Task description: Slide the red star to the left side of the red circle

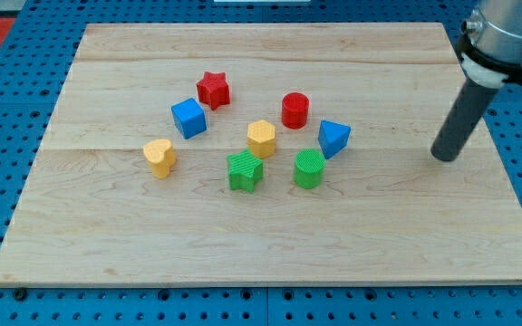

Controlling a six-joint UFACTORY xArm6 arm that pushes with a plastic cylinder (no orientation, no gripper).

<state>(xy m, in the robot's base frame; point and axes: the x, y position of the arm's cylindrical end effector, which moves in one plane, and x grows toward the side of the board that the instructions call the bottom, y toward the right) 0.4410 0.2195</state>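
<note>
Red star, left of red circle

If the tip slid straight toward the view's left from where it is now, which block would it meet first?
Probably the blue block: it lies nearest, left of my tip, with the green cylinder just beyond. Depth is hard to judge.

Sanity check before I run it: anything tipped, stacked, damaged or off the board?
Nothing stands out. All eight blocks sit flat and apart on the wooden board. The red star lies left of the red circle; my tip is far right.
</note>
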